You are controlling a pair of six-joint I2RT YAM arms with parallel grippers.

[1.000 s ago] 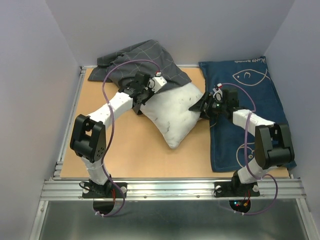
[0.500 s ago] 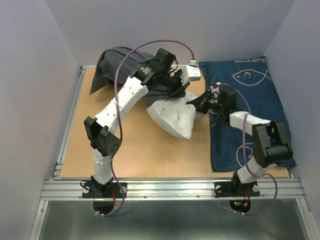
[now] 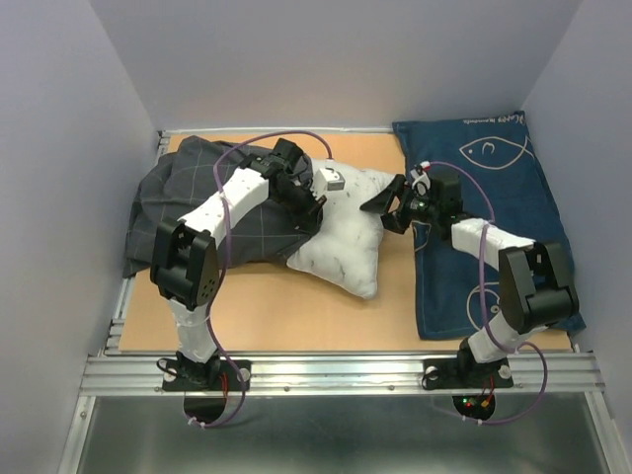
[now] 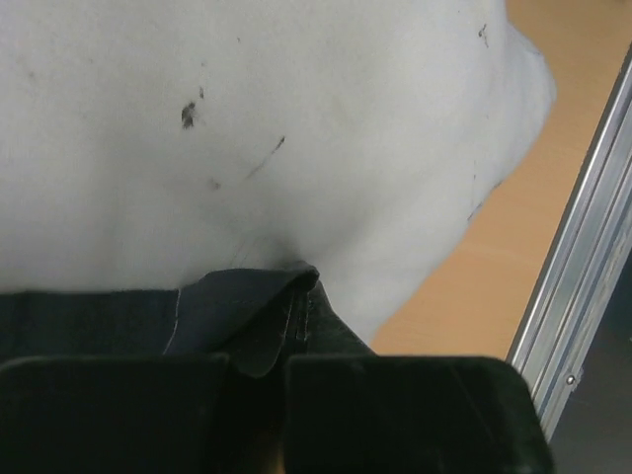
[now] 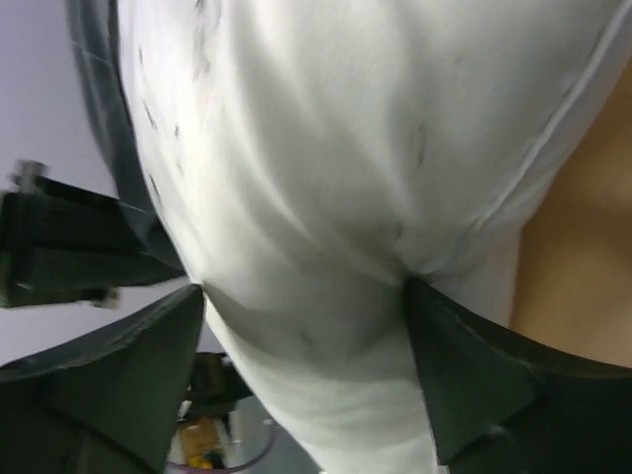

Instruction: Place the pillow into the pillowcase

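Observation:
The white pillow [image 3: 341, 242] lies across the middle of the board, with faint dark specks on it. The dark grey grid-patterned pillowcase [image 3: 193, 212] spreads over the left side, its edge against the pillow's left end. My left gripper [image 3: 318, 197] is shut on a fold of the pillowcase [image 4: 237, 311] right against the pillow [image 4: 276, 128]. My right gripper [image 3: 390, 204] is at the pillow's right corner. Its jaws stand wide and press into the bulging pillow [image 5: 326, 168] from both sides. In the wrist views the left gripper [image 4: 259, 395] and right gripper [image 5: 304, 296] each sit hard against the cloth.
A navy blue cloth with white fish drawings [image 3: 494, 197] covers the right side, under my right arm. Bare wooden board [image 3: 286, 316] shows in front of the pillow. An aluminium rail [image 3: 336, 373] runs along the near edge, and grey walls close in on three sides.
My left arm has swung down and left, pulling the pillowcase from the back of the table to the left side and spreading it out. The right gripper stays at the pillow's right corner.

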